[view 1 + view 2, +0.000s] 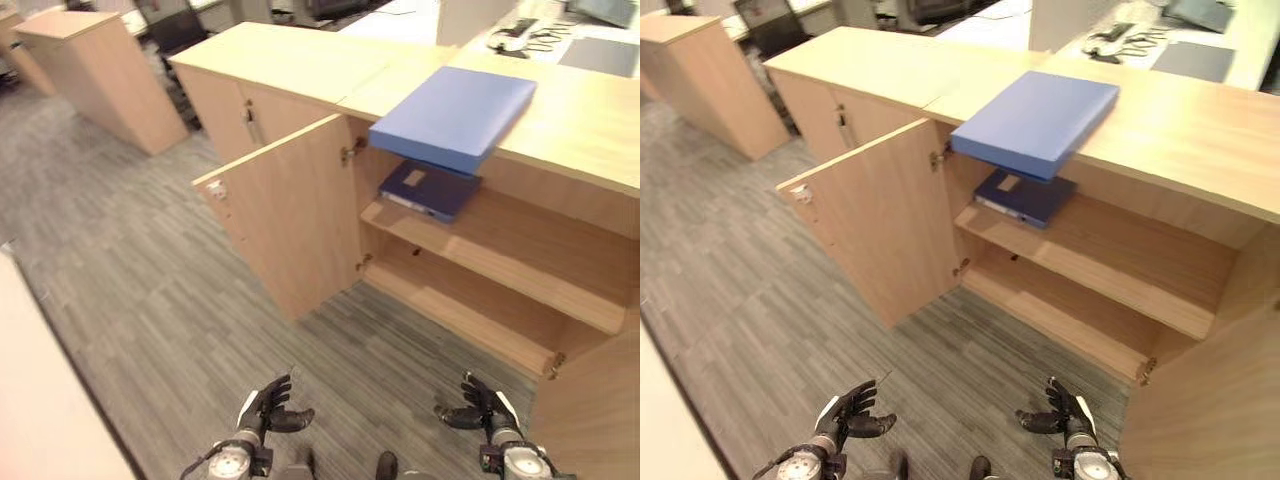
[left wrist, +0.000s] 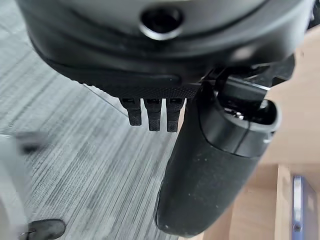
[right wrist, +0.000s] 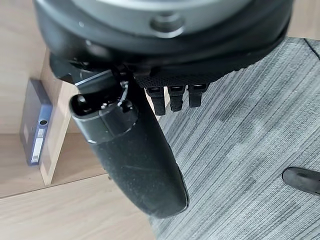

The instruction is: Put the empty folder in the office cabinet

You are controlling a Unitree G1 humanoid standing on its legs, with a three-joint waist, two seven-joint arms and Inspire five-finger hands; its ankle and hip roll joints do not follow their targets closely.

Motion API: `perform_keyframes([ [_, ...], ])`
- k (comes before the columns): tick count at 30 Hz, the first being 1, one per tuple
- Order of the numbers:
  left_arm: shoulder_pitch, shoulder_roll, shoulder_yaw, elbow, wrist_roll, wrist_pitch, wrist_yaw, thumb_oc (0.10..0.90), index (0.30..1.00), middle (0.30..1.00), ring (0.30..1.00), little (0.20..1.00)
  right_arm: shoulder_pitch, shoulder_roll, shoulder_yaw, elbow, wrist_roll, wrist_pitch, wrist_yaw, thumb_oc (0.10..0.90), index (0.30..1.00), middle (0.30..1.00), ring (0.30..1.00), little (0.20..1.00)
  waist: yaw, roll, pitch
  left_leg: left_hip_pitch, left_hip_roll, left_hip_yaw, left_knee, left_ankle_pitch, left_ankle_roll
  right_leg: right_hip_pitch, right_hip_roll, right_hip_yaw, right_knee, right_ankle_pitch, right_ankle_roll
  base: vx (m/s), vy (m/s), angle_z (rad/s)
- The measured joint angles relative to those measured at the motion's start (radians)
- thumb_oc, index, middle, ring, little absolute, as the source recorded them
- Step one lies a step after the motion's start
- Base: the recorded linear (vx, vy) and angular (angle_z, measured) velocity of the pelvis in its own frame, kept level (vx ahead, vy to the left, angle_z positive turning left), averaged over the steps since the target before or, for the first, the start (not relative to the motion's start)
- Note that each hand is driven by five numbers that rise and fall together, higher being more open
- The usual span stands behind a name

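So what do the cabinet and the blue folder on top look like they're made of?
Cabinet: likely laminated board in pale matt wood grain, with small metal hinges at the open door. Folder: probably plastic-covered card, smooth plain matt blue; the look can't settle it.

Left hand [image 1: 268,405], right hand [image 1: 480,402] seemingly relaxed, empty

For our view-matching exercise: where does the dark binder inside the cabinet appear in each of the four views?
Left eye view: binder on the upper shelf, below the folder.
Right eye view: binder at that shelf's left end.
Left wrist view: binder past the left hand.
Right wrist view: binder past the right hand.
Shared landmark: the shelf.
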Motion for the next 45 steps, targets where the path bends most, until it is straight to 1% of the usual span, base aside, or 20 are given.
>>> perform_keyframes([
  [3, -0.003, -0.009, 0.018, 0.058, -0.001, -0.001, 0.001, 0.800, 0.900, 0.900, 0.900, 0.900, 0.007, -0.008, 0.022, 0.001, -0.001, 0.002, 0.003, 0.800, 0.900, 0.900, 0.900, 0.900, 0.021, 0.036, 0.028, -0.088, 0.004, -0.054, -0.001, 0.036, -0.028, 0.049, 0.047, 0.083, 0.004, -0.026, -0.021, 0.49, 0.103, -1.15],
  [5, -0.007, -0.013, 0.034, 0.082, -0.001, 0.002, 0.004, 0.800, 0.900, 0.900, 0.900, 0.900, 0.008, -0.005, 0.026, 0.001, -0.005, 0.002, 0.007, 0.800, 0.900, 0.900, 0.900, 0.900, 0.048, 0.031, 0.033, -0.098, 0.002, -0.057, 0.014, 0.040, -0.022, 0.054, 0.047, 0.134, 0.023, -0.039, -0.021, 0.39, 0.205, -1.34],
  [6, 0.002, -0.021, 0.068, 0.103, -0.010, -0.004, 0.002, 0.800, 0.900, 0.900, 0.900, 0.900, 0.010, 0.002, 0.030, 0.001, -0.026, 0.000, 0.011, 0.800, 0.900, 0.900, 0.900, 0.900, 0.067, 0.019, 0.032, -0.102, -0.002, -0.059, 0.052, 0.035, 0.004, 0.092, 0.033, 0.202, 0.032, -0.055, 0.006, 0.46, 0.268, -1.22],
  [10, -0.024, -0.034, 0.084, 0.171, 0.003, -0.020, 0.006, 0.800, 0.900, 0.900, 0.900, 0.900, 0.029, -0.009, 0.032, -0.003, -0.038, 0.002, 0.017, 0.800, 0.900, 0.900, 0.900, 0.900, 0.057, 0.008, -0.005, -0.026, -0.006, -0.059, 0.081, -0.008, 0.062, 0.148, -0.024, 0.286, 0.039, -0.137, 0.096, 0.38, 0.243, -0.78],
  [11, -0.030, -0.031, 0.085, 0.208, 0.010, -0.018, 0.007, 0.800, 0.900, 0.900, 0.900, 0.900, 0.029, 0.005, 0.040, 0.001, -0.038, 0.004, 0.013, 0.800, 0.900, 0.900, 0.900, 0.900, 0.054, -0.019, -0.011, 0.012, -0.031, 0.003, 0.059, 0.108, 0.120, 0.164, -0.073, 0.304, 0.074, -0.179, 0.146, 0.30, 0.183, -0.55],
  [13, -0.050, -0.017, 0.087, 0.230, 0.011, -0.015, 0.015, 0.800, 0.900, 0.900, 0.900, 0.900, 0.026, 0.033, 0.051, -0.002, -0.038, 0.001, 0.023, 0.800, 0.900, 0.900, 0.900, 0.900, 0.055, -0.061, -0.021, 0.035, -0.072, 0.040, 0.056, 0.089, 0.152, 0.140, -0.113, 0.305, 0.142, -0.191, 0.170, 0.23, 0.196, -0.43],
  [14, -0.052, -0.006, 0.085, 0.246, 0.016, -0.013, 0.024, 0.800, 0.900, 0.900, 0.900, 0.900, 0.007, 0.063, 0.067, -0.003, -0.039, 0.001, 0.031, 0.800, 0.900, 0.900, 0.900, 0.900, 0.063, -0.064, -0.025, 0.074, -0.076, 0.068, 0.026, 0.105, 0.183, 0.076, -0.127, 0.295, 0.288, -0.198, 0.202, 0.10, 0.166, -0.52],
  [16, -0.055, 0.019, 0.084, 0.242, 0.020, -0.015, 0.028, 0.800, 0.900, 0.900, 0.900, 0.900, -0.023, 0.092, 0.091, -0.013, -0.042, 0.001, 0.043, 0.800, 0.900, 0.900, 0.900, 0.900, 0.070, -0.065, -0.024, 0.116, -0.089, 0.115, 0.010, 0.079, 0.207, -0.067, -0.196, 0.117, 0.590, -0.152, 0.289, 0.17, 0.290, -0.51],
  [17, -0.058, 0.028, 0.084, 0.238, 0.020, -0.015, 0.029, 0.800, 0.900, 0.900, 0.900, 0.900, -0.019, 0.107, 0.091, -0.038, -0.049, -0.001, 0.044, 0.800, 0.900, 0.900, 0.900, 0.900, 0.062, -0.058, -0.028, 0.133, -0.104, 0.113, 0.015, 0.056, 0.230, -0.079, -0.212, 0.096, 0.619, -0.139, 0.292, 0.23, 0.364, -0.10],
  [18, -0.060, 0.040, 0.060, 0.229, 0.021, -0.015, 0.036, 0.800, 0.900, 0.900, 0.900, 0.900, -0.027, 0.120, 0.087, -0.037, -0.068, -0.003, 0.044, 0.800, 0.900, 0.900, 0.900, 0.900, 0.050, -0.054, -0.026, 0.159, -0.126, 0.110, 0.009, 0.034, 0.251, -0.109, -0.309, -0.084, 0.722, -0.084, 0.308, 0.25, 0.285, 0.20],
  [20, -0.068, 0.051, 0.053, 0.211, 0.031, -0.018, 0.043, 0.800, 0.900, 0.900, 0.900, 0.900, -0.028, 0.123, 0.090, -0.032, -0.079, -0.001, 0.047, 0.800, 0.900, 0.900, 0.900, 0.900, 0.056, -0.037, -0.034, 0.184, -0.128, 0.113, 0.008, 0.015, 0.267, -0.123, -0.325, -0.143, 0.693, -0.086, 0.306, 0.23, 0.034, 0.05],
  [22, -0.049, 0.064, 0.053, 0.205, 0.038, -0.018, 0.045, 0.800, 0.900, 0.900, 0.900, 0.900, -0.041, 0.127, 0.089, -0.031, -0.079, -0.002, 0.048, 0.800, 0.900, 0.900, 0.900, 0.900, 0.060, -0.040, -0.035, 0.195, -0.135, 0.134, 0.007, 0.010, 0.264, -0.112, -0.362, -0.232, 0.532, -0.100, 0.306, 0.14, -0.032, -0.22],
  [24, -0.047, 0.080, 0.043, 0.202, 0.039, -0.015, 0.044, 0.800, 0.900, 0.900, 0.900, 0.900, -0.047, 0.121, 0.085, -0.030, -0.078, 0.000, 0.043, 0.800, 0.900, 0.900, 0.900, 0.900, 0.036, -0.047, -0.035, 0.200, -0.143, 0.124, 0.006, 0.003, 0.258, -0.110, -0.355, -0.245, 0.368, -0.079, 0.310, 0.17, -0.068, 0.08],
  [28, -0.041, 0.081, 0.050, 0.184, 0.040, -0.014, 0.045, 0.800, 0.900, 0.900, 0.900, 0.900, -0.025, 0.118, 0.080, -0.029, -0.077, 0.001, 0.038, 0.800, 0.900, 0.900, 0.900, 0.900, 0.017, -0.067, -0.033, 0.220, -0.141, 0.105, 0.005, -0.039, 0.244, -0.119, -0.317, -0.217, 0.107, 0.020, 0.313, 0.23, -0.082, 0.05],
  [29, -0.032, 0.079, 0.050, 0.180, 0.040, -0.013, 0.048, 0.800, 0.900, 0.900, 0.900, 0.900, -0.017, 0.119, 0.079, -0.026, -0.077, 0.002, 0.034, 0.800, 0.900, 0.900, 0.900, 0.900, -0.007, -0.081, -0.035, 0.229, -0.143, 0.097, 0.005, -0.036, 0.249, -0.116, -0.308, -0.166, -0.002, 0.091, 0.323, 0.15, -0.019, 0.12],
  [33, -0.011, 0.077, 0.046, 0.152, 0.040, -0.006, 0.046, 0.800, 0.900, 0.900, 0.900, 0.900, 0.017, 0.119, 0.080, -0.022, -0.076, 0.005, 0.030, 0.800, 0.900, 0.900, 0.900, 0.900, -0.025, -0.106, -0.027, 0.293, -0.143, 0.097, 0.002, -0.065, 0.246, -0.142, -0.325, -0.069, 0.002, 0.173, 0.314, 0.08, -0.039, 0.05],
  [36, 0.001, 0.084, 0.046, 0.112, 0.040, -0.008, 0.046, 0.800, 0.900, 0.900, 0.900, 0.900, 0.031, 0.125, 0.081, -0.019, -0.077, 0.007, 0.032, 0.800, 0.900, 0.900, 0.900, 0.900, -0.017, -0.132, -0.027, 0.327, -0.144, 0.098, 0.005, -0.080, 0.190, -0.124, -0.336, -0.036, 0.068, 0.205, 0.293, 0.03, -0.118, -0.01],
  [38, 0.008, 0.074, 0.042, 0.086, 0.041, -0.008, 0.042, 0.800, 0.900, 0.900, 0.900, 0.900, 0.006, 0.107, 0.077, -0.022, -0.077, 0.006, 0.032, 0.800, 0.900, 0.900, 0.900, 0.900, -0.023, -0.105, -0.017, 0.321, -0.109, 0.104, 0.012, -0.090, 0.156, -0.124, -0.298, -0.021, 0.062, 0.161, 0.254, 0.05, -0.110, -0.14],
  [42, 0.002, 0.022, 0.051, 0.065, 0.040, -0.008, 0.043, 0.800, 0.900, 0.900, 0.900, 0.900, -0.001, 0.043, 0.067, -0.022, -0.077, 0.009, 0.040, 0.800, 0.900, 0.900, 0.900, 0.900, -0.025, -0.029, -0.015, 0.325, -0.032, 0.104, 0.010, -0.087, 0.107, -0.104, -0.220, -0.013, 0.031, 0.149, 0.233, 0.07, -0.207, -0.05],
  [45, -0.005, 0.015, 0.079, 0.063, 0.040, -0.008, 0.044, 0.800, 0.900, 0.900, 0.900, 0.900, -0.001, 0.037, 0.067, -0.028, -0.077, 0.009, 0.045, 0.800, 0.900, 0.900, 0.900, 0.900, -0.021, -0.028, -0.016, 0.317, 0.005, 0.106, 0.009, -0.093, 0.091, -0.101, -0.181, -0.020, 0.001, 0.143, 0.217, 0.03, -0.240, -0.05],
])
